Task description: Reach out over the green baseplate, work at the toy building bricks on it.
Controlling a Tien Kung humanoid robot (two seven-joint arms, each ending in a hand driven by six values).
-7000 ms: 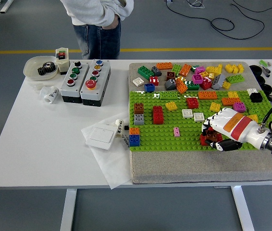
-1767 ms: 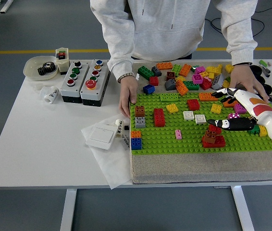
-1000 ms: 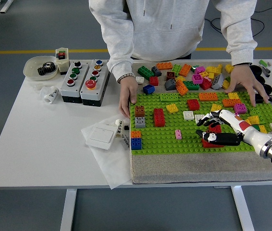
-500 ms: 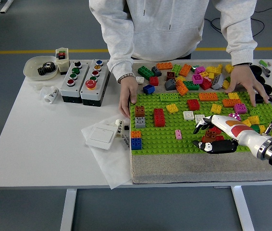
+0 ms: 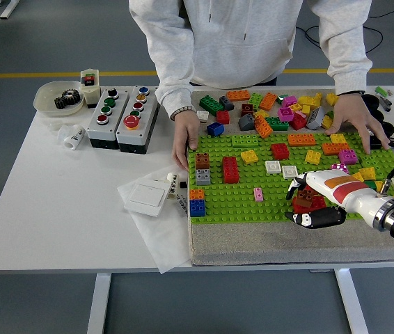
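**Green baseplate, one hand at work**

Green studs cover the right-centre of the head view: the green baseplate (image 5: 253, 205) lies on a grey mat on the white table (image 5: 58, 202), with toy building bricks pressed on across it and a loose pile (image 5: 273, 108) along its far edge. The robot's right hand (image 5: 320, 200) comes in from the lower right, fingers curled over a red-and-brown brick stack (image 5: 306, 200) near the plate's front edge, thumb low on the near side (whether the grip is firm cannot be told). The left hand is out of sight. A person in a grey hoodie stands opposite, one hand (image 5: 186, 142) pressed at the plate's left far corner, the other hand (image 5: 353, 118) flat near the right far edge.

Risk: a pull could lift the whole plate should the stack hold fast, or the fingers could slip and knock the bricks just beside them.
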